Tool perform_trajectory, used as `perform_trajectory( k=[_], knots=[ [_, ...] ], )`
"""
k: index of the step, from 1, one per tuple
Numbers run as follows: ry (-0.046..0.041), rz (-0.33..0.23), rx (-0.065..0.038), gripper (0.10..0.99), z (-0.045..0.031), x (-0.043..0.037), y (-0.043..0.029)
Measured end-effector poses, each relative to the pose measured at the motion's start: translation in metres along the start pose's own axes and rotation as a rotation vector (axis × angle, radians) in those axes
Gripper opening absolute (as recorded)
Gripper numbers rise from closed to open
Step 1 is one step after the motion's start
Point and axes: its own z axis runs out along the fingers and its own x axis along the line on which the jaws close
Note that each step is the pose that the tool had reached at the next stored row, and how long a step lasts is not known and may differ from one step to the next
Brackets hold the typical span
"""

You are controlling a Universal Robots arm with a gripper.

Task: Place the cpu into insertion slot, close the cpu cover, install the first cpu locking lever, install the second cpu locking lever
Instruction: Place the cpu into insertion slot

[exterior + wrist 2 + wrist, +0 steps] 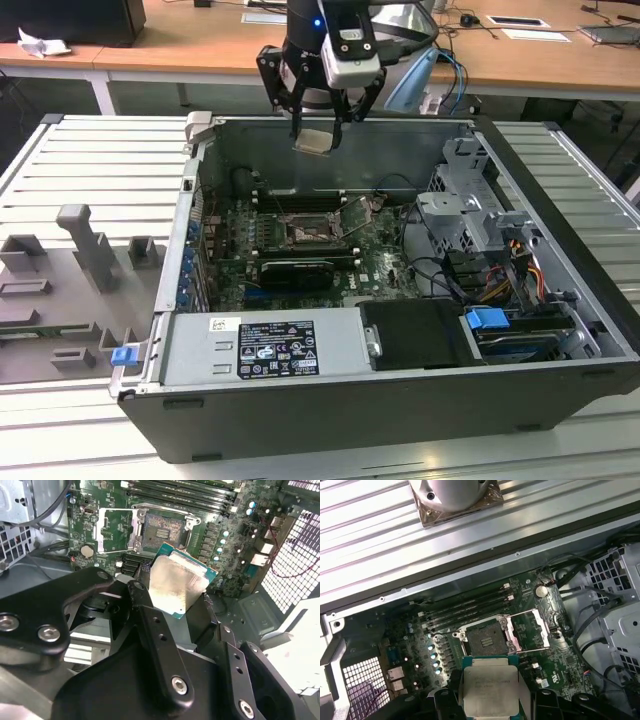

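One end effector (318,128), fingers clamped on the cpu (177,585), hangs high over the open slot (487,640); lowered askew, the chip could damage it.

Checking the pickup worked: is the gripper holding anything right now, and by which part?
Yes. The gripper holds the cpu by two opposite side edges, clear of the insertion slot.

Wooden desk (180,55) behind; ribbed grey tabletop (100,170).
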Motion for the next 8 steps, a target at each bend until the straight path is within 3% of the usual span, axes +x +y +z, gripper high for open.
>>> perform_trajectory(
  k=[8],
  knots=[
    [-0.005,0.057,-0.001,0.533,0.0004,0.0,0.0]
  ],
)
